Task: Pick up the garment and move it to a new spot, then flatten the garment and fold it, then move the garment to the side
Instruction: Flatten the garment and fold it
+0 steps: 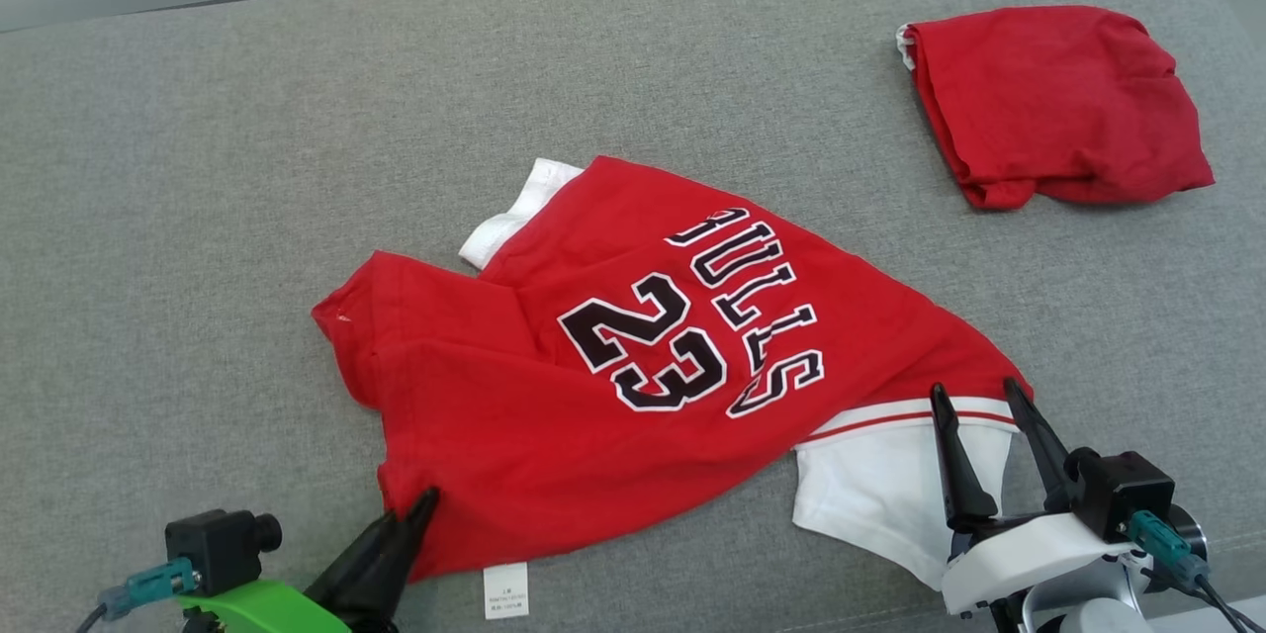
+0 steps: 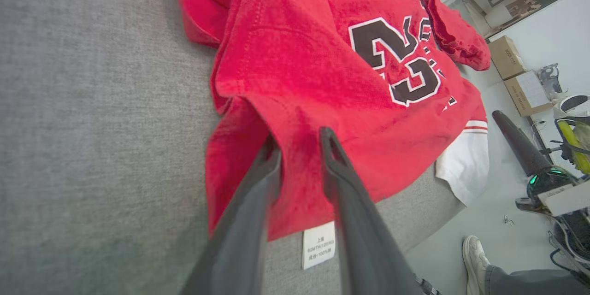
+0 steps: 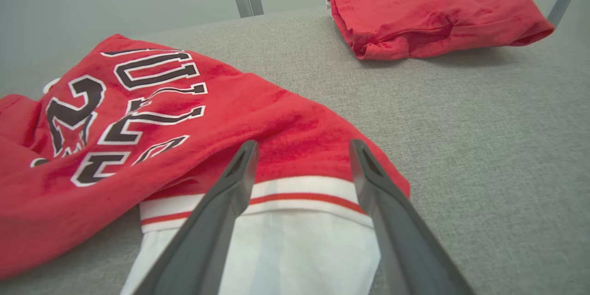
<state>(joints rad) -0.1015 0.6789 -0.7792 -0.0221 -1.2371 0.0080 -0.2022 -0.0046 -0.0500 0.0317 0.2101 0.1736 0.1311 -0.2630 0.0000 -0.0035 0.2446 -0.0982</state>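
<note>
The jersey lies lengthwise along the cushion's near edge, my left gripper half-closed astride its left hem (whether it grips, I cannot tell), my right gripper wide open and empty over its right end.

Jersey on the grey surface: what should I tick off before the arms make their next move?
1. Left gripper at the jersey's red near edge, cloth between its jaws: ok.
2. Left grip firmly closed: cannot tell.
3. Right gripper over the white striped part: ok.
4. Right grip closed: not ok, jaws open.
5. Other red garment lies apart from the jersey: ok.
</note>
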